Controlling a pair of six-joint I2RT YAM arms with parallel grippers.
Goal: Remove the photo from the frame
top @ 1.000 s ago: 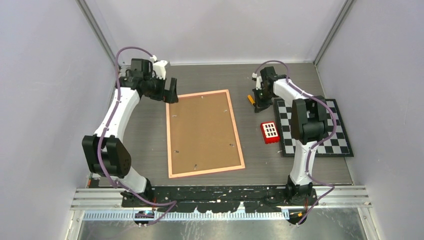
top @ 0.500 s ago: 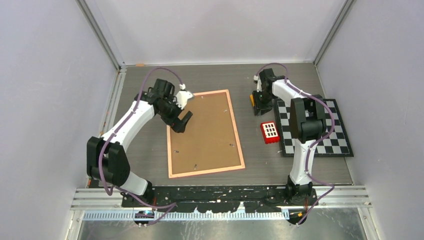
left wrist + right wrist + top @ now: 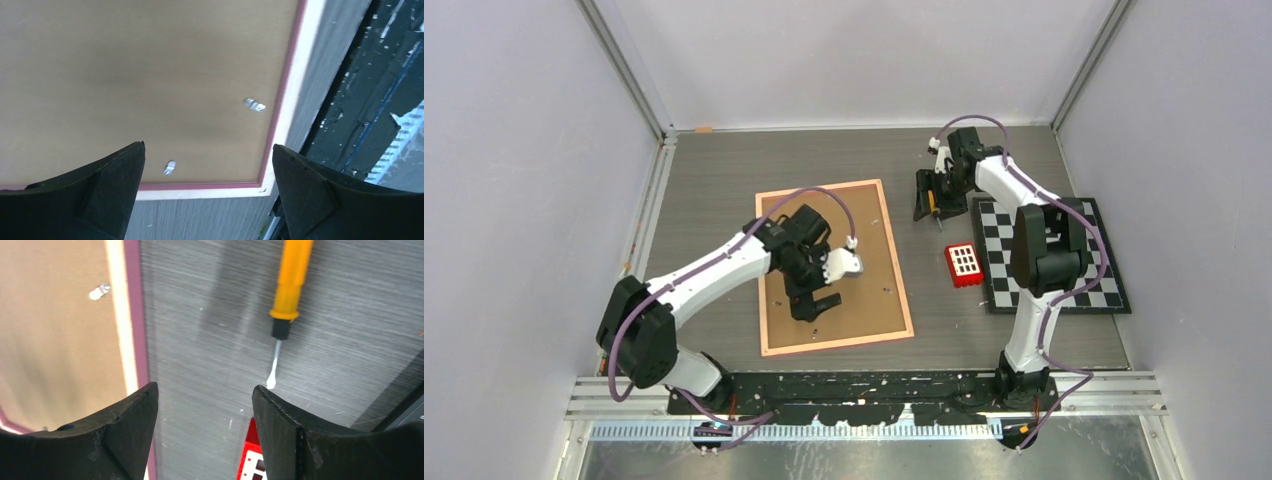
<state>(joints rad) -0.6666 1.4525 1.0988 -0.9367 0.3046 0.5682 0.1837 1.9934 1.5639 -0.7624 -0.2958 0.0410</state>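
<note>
Currently the frame (image 3: 874, 265) is laid back-up at the middle of the table (image 3: 724, 170). The left arm is stretched across it, with the left gripper (image 3: 816, 303) held wide and empty above its near half. The right arm is extended far forward. The right gripper (image 3: 929, 205) is spread over the table, with an orange screwdriver (image 3: 290, 280) left unheld just ahead.

Enclosure walls (image 3: 524, 150) close off the counter (image 3: 714, 190) on its left, far and right sides. The frame (image 3: 869, 285) lies flat mid-counter, with the left hand (image 3: 814, 306) above its near part, fingers spread. Bare counter runs along the frame's left and far edges. The lane to its right is crowded. A screwdriver (image 3: 290, 280) lies by the spread-fingered right hand (image 3: 927, 202), and nearer sits a red block (image 3: 964, 264), just beside a checkerboard (image 3: 1099, 280).
</note>
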